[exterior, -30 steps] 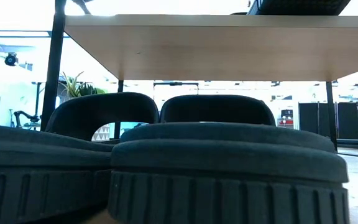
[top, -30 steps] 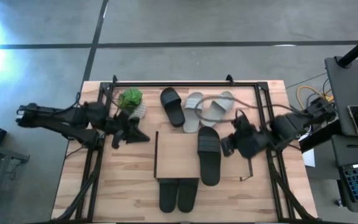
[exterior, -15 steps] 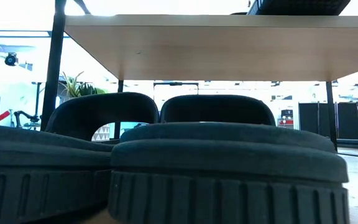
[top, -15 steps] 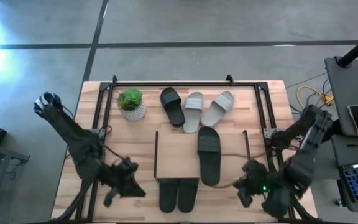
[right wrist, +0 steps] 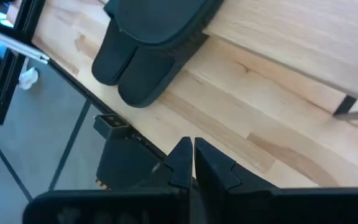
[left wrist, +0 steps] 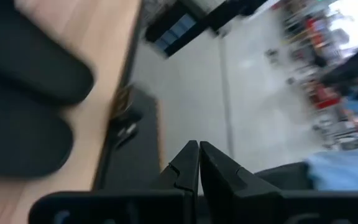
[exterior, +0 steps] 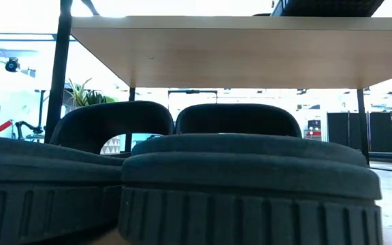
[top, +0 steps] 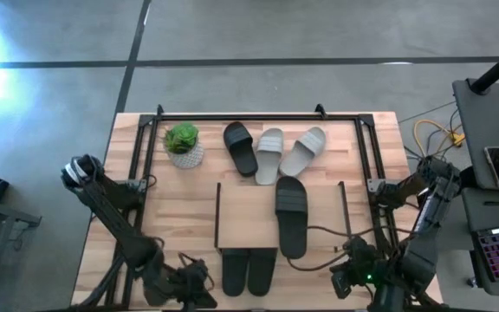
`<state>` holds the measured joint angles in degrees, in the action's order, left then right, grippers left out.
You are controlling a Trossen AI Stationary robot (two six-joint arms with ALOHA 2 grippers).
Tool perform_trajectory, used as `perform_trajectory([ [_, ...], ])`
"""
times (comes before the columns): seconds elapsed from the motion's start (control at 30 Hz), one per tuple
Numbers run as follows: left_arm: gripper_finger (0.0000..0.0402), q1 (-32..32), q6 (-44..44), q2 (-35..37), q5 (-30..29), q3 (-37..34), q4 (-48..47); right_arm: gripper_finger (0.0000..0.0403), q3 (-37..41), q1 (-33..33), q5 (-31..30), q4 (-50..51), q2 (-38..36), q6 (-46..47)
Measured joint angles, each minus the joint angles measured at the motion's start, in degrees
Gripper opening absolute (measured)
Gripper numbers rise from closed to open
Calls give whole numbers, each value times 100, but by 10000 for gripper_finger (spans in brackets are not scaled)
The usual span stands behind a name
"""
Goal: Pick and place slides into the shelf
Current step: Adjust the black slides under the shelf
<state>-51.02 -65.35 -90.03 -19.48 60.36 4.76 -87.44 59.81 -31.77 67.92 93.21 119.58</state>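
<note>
The shelf (top: 246, 212) stands mid-table, with one black slide (top: 291, 217) lying on its plank top. Two black slides (top: 248, 270) lie side by side on the table under the shelf's near edge, their near ends sticking out; the low view shows them close up (exterior: 250, 184). A black slide (top: 240, 147) and two light grey slides (top: 269, 156) (top: 305, 151) lie on the table at the far side. My left gripper (top: 202, 290) hangs shut and empty at the near edge, left of the pair. My right gripper (top: 343, 279) hangs shut and empty at the near right.
A small potted plant (top: 183, 144) stands at the far left. Black rails (top: 145, 173) run along the table's left, right and far sides. Bare wood lies left and right of the shelf. A cable (top: 319, 232) crosses the table near the shelf's right leg.
Both arms have swung from the middle of the table toward its near edge and sunk: the left from beside the plant to the near left, the right from the shelf's right side to the near right. Both stayed shut. The slides have kept still.
</note>
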Motion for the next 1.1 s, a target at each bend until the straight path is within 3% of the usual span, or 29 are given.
perform_trajectory([
  [0.2,0,-62,-883,-744,16,15,85,11,0,73,2,270,2,481],
  [0.5,0,-60,-1753,-1622,-9,17,1532,11,0,89,15,267,-7,602],
  [0.73,0,-57,-2709,-2117,-553,130,1517,11,0,105,20,382,-18,604],
  [0.83,0,-42,-3161,-2210,-686,302,956,11,0,107,20,426,-22,604],
  [1.1,0,-23,-3781,-2174,-640,1235,-2064,11,0,120,20,584,-22,602],
])
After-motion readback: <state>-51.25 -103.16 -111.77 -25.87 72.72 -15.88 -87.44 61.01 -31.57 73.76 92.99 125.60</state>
